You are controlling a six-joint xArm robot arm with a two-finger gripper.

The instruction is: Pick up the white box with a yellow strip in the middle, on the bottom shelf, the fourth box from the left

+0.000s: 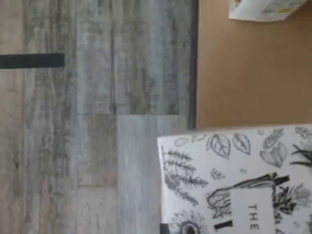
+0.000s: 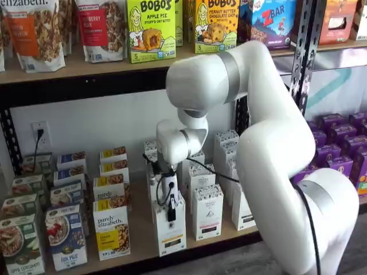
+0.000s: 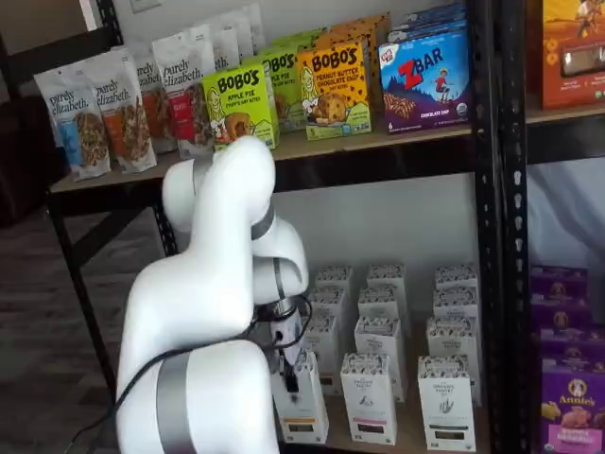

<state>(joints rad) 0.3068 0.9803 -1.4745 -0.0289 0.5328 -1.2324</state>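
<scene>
The white box (image 2: 171, 232) stands at the front of the bottom shelf (image 2: 141, 235), a tall narrow carton with a speckled top edge and a dark band low on its front. In both shelf views my gripper (image 2: 170, 201) comes down onto its top, and one black finger (image 2: 171, 209) lies over its upper front face. The fingers look closed on the box, which also shows with the gripper (image 3: 289, 371) at the white box (image 3: 304, 409). Close up in the wrist view, the carton's leaf-patterned face (image 1: 234, 180) lies over the tan shelf board (image 1: 243, 73).
Like white cartons (image 2: 207, 212) stand in rows just right of and behind the box. A "purely elizabeth" box (image 2: 111, 230) stands to its left. Purple boxes (image 2: 338, 154) fill the far right past the black rack post (image 2: 304, 51). The upper board holds Bobo's boxes (image 2: 150, 28). Grey plank floor (image 1: 97, 122) lies below.
</scene>
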